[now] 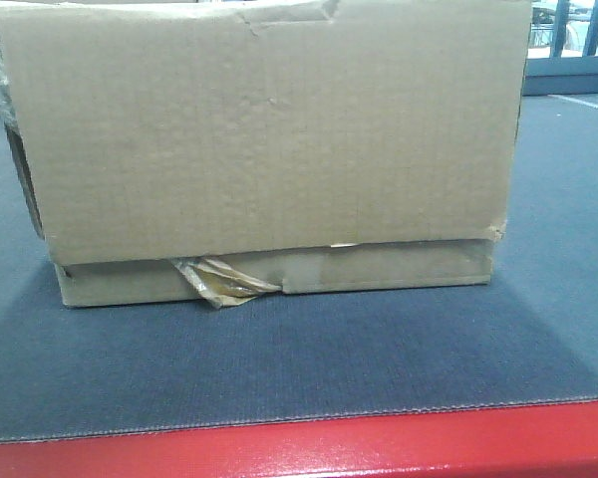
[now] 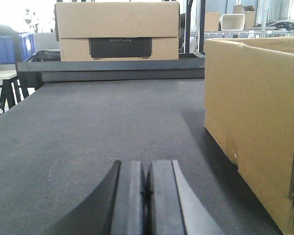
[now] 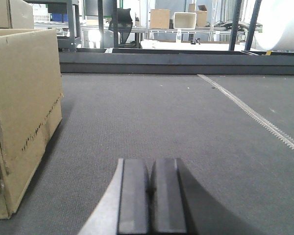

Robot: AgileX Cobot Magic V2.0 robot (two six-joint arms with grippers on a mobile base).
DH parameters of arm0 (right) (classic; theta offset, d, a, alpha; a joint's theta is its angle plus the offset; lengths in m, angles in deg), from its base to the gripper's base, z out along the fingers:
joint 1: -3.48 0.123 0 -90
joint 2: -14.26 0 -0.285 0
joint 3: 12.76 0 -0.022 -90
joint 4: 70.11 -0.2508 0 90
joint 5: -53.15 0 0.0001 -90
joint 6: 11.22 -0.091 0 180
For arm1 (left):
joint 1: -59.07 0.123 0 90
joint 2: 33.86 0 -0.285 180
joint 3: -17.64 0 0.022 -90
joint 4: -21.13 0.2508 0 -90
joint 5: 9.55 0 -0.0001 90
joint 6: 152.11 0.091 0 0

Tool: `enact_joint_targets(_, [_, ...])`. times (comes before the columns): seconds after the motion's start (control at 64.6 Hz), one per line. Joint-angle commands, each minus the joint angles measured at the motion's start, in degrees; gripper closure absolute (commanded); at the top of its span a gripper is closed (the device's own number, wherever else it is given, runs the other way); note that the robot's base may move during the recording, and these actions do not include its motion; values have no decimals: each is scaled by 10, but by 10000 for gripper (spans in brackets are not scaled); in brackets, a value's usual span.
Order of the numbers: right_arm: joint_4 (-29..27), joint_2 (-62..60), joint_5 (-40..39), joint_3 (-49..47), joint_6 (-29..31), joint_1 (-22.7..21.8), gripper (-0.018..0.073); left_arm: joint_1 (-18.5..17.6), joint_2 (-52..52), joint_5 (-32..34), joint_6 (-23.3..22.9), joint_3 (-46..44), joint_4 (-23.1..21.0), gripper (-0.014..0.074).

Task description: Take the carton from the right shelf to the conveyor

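Carton [image 1: 264, 139] upright on dark grey belt [image 1: 299, 368], long axis across front view, torn tape at lower edge. Sits between both grippers, apart from each: right of left gripper [image 2: 147, 193], left of right gripper [image 3: 150, 193]. Both grippers closed pad to pad, holding nothing, low over belt.

carton [image 1: 269, 139]: you see plain brown cardboard with fine ribs; the torn tape [image 1: 219, 282] at its lower edge is yellowish and clear.
conveyor belt [image 1: 309, 358]: dark grey-blue, with a fine woven texture.
front edge [image 1: 379, 446]: bright red.
left gripper [image 2: 147, 196]: you see black pads, matte.
right gripper [image 3: 151, 198]: dark grey to black pads.
far box [image 2: 117, 30]: tan cardboard with a black panel.
belt seam [image 3: 257, 115]: a pale zigzag line on the grey.
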Motion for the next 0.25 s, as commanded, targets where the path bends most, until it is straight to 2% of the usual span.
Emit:
enact_joint_targets(0.0, [3,-4,-14,0,5,-3,617,0,3,6,-3,-2,-1,603])
enact_joint_targets(0.232, [3,-4,-14,0,5,-3,617,0,3,6,-3,-2,-1,603])
